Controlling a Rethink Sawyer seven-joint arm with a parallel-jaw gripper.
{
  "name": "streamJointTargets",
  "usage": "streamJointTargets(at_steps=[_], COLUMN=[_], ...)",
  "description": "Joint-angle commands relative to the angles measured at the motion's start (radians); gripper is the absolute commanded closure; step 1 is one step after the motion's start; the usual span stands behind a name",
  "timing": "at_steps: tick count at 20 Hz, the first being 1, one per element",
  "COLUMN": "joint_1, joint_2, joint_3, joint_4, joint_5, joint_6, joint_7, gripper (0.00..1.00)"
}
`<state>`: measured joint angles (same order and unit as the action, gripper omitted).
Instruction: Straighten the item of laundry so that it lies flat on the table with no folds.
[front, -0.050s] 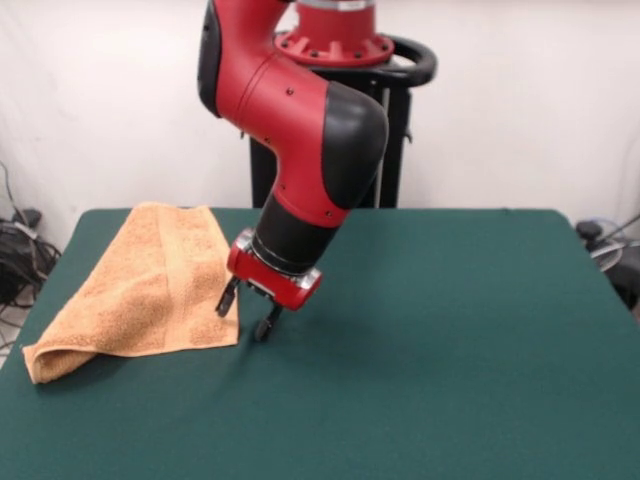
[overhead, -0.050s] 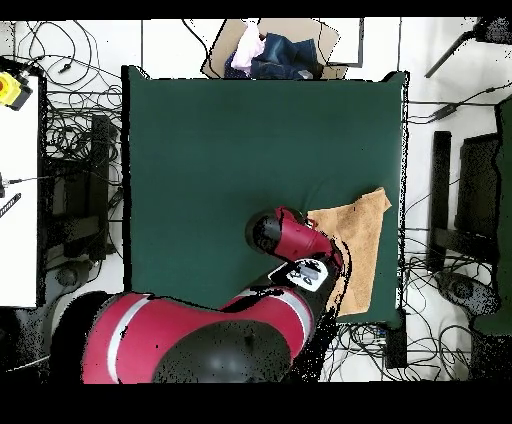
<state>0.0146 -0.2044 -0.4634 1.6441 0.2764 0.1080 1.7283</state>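
Towel (front, -0.050s: 150, 285) folded — gripper (front, -0.050s: 248, 312) covers edge.

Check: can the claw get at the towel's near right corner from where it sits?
Probably yes. The claw, open, hangs right beside the towel at that corner, just above the table, and nothing stands between them.

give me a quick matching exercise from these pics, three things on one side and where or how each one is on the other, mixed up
Things:
1. towel
2. gripper
3. table

States:
a. open, fingers pointing down, at the towel's edge
b. dark green, bare over most of its top
c. partly folded, one corner doubled over, near a table edge

Pairs: 1-c, 2-a, 3-b
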Motion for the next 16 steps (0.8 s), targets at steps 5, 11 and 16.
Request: streamJointTargets(at_steps=[5,11,16], joint_1=[-0.058,-0.064,-0.077], joint_2=[0.142,0.149,0.168], joint_3=[-0.073,-0.078,-0.096], joint_4=[0.008,0.008,0.011], joint_5=[-0.075,-0.078,-0.097], joint_6=[-0.049,-0.059,-0.093], joint_7=[0.126,0.133,0.129], gripper=[0.0,0.0,0.0])
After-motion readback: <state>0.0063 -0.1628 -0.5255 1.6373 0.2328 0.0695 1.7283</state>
